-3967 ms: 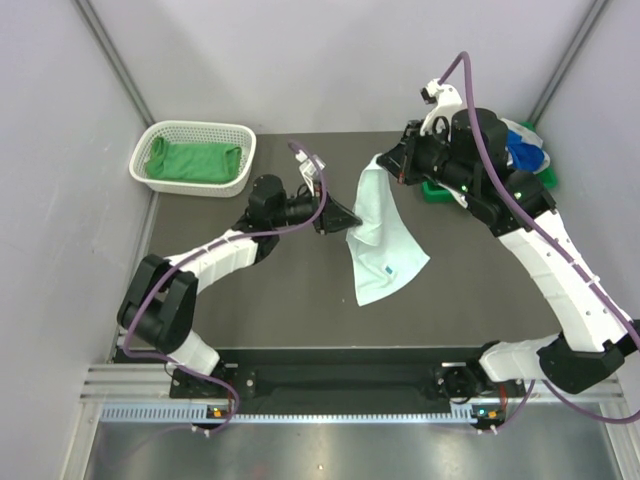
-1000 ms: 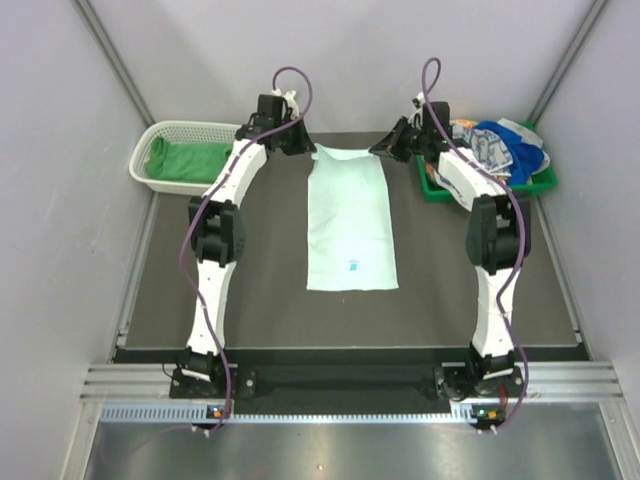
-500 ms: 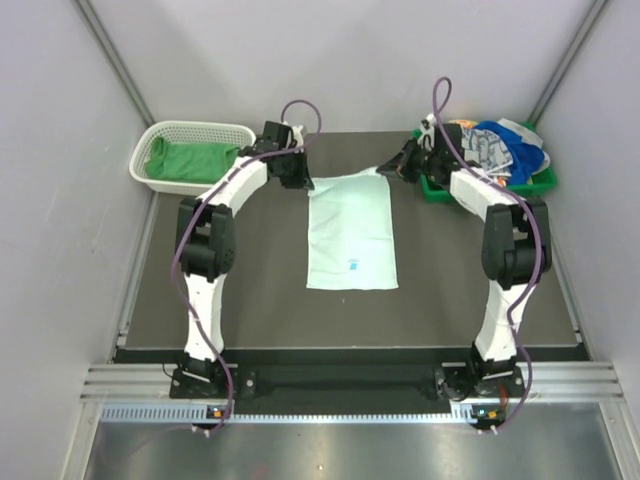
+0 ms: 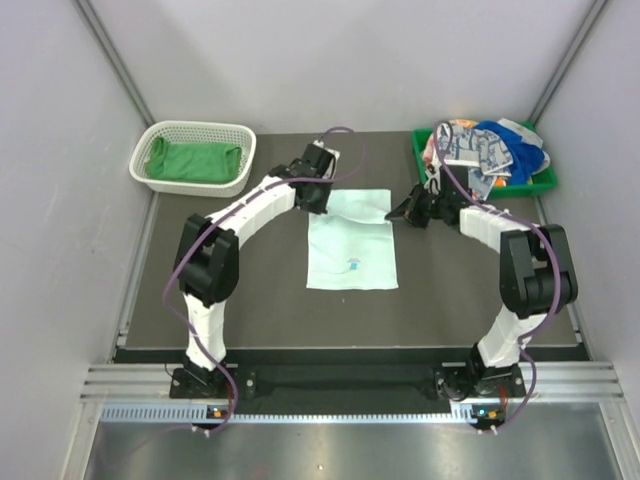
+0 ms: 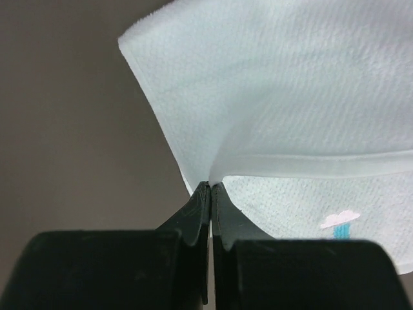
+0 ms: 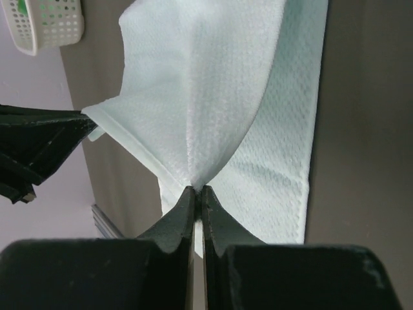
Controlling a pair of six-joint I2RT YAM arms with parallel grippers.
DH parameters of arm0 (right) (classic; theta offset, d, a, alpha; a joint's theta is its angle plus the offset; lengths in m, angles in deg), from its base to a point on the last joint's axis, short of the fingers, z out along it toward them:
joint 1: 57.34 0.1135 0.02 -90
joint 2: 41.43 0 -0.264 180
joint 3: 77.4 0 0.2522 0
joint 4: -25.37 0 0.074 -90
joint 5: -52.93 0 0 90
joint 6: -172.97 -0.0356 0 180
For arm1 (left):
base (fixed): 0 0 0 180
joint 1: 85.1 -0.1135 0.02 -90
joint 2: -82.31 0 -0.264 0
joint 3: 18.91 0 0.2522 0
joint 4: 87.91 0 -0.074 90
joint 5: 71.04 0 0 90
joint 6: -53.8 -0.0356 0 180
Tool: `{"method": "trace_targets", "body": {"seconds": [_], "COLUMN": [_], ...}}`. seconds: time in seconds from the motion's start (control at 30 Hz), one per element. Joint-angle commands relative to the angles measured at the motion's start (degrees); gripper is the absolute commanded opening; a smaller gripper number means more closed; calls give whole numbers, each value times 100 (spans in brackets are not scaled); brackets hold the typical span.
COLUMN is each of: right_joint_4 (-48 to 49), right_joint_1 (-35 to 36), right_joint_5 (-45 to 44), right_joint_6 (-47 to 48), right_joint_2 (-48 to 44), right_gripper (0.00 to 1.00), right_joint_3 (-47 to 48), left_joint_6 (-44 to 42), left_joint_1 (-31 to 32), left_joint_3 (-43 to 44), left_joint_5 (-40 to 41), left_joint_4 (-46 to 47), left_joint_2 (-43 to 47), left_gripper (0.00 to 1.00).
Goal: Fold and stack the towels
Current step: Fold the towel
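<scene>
Top external | left, right jaws clenched on pale mint towel [image 4: 350, 240] | small blue mark [image 4: 352, 265]

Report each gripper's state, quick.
Left gripper: shut on a corner of the mint towel.
Right gripper: shut on its other far corner.

Robot lab cell: bare grey walls [image 4: 350, 60], aluminium mounting rail [image 4: 330, 382], dark table [image 4: 450, 310].

White segmented left arm [image 4: 255, 205] and right arm [image 4: 485, 222], black joints, looping purple cables [image 4: 338, 128], black tapered tool fingers [image 5: 193, 223]
</scene>
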Motion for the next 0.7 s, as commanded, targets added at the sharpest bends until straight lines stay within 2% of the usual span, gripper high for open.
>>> {"method": "trace_targets", "body": {"seconds": [0.0,0.2,0.67], "right_joint_4": [384,350,226], "right_joint_1": [4,13,30], "right_joint_5": [-82,-64,-126], "right_joint_6": [186,309,581], "right_joint_2": [-499,-824,-1404], "right_gripper": [0,0,0], "right_joint_3": [-319,-803,-1506], "left_joint_6": [-31,145,294], "left_joint_1": [197,434,1005], "left_joint_3": [-254,-1089,-1582], "left_joint_5": [943,1321,1690], "left_joint_4": [-435,-172,-373], "left_joint_2": [356,768,1384], "left_gripper": [0,0,0]}}
